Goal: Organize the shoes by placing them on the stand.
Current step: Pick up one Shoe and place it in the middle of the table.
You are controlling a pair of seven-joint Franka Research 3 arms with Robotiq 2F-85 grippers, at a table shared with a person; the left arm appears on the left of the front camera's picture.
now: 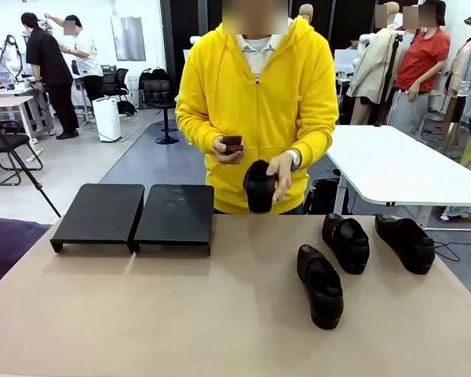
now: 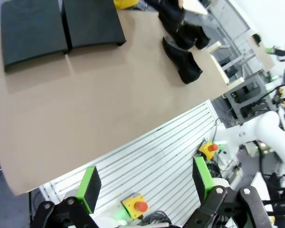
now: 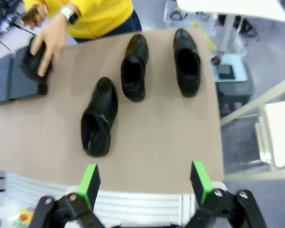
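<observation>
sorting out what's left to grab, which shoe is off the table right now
The shoe held up in the person's hand; the other three lie on the table.

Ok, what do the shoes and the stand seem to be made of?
The shoes: probably black leather or a leather-like synthetic, slightly glossy; soft highlights show on the toes. The stand: matte black rigid panels on short feet, no shine; painted metal, plastic or board, I cannot tell which.
</observation>
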